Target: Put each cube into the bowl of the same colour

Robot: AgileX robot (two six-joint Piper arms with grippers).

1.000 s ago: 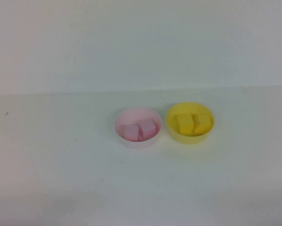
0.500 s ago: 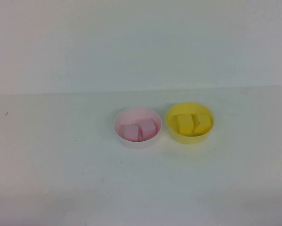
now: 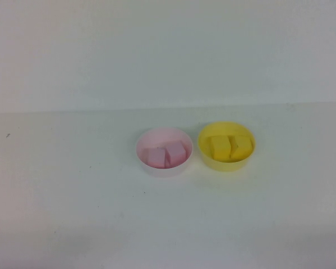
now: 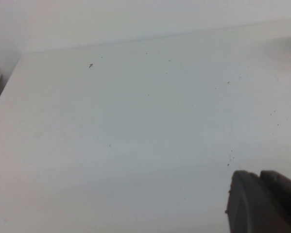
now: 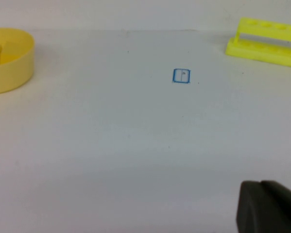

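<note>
A plain white tabletop (image 3: 72, 213) runs back to a pale wall, with the task's things near the middle.

The left gripper (image 4: 264, 204) shows only in its own wrist view, as dark fingertips pressed together, its jaws shut on nothing, over bare tabletop. The right gripper (image 5: 269, 208) looks the same in its wrist view: jaws closed and empty, well apart from the yellow bowl (image 3: 226, 147). Neither arm appears in the high view, so both seem parked off the work area.

Outward from there, just right of the high view's centre, the yellow bowl holds both yellow cubes (image 3: 230, 147) side by side. Just beside it at 9 o'clock, the pink bowl (image 3: 164, 151) holds both pink cubes (image 3: 166, 155), touching. By this layout the sorting looks finished.

The cubes look like matte foam: probably light, soft and slightly grippy, best pinched across two opposite flat faces without crushing. The bowls look like thin, light plastic that would slide if nudged.

Beyond the right gripper lie a small blue-outlined label (image 5: 181, 76) and a yellow rack (image 5: 264, 41), cut off at the frame edge; its purpose is unclear. The label's print is unreadable.
</note>
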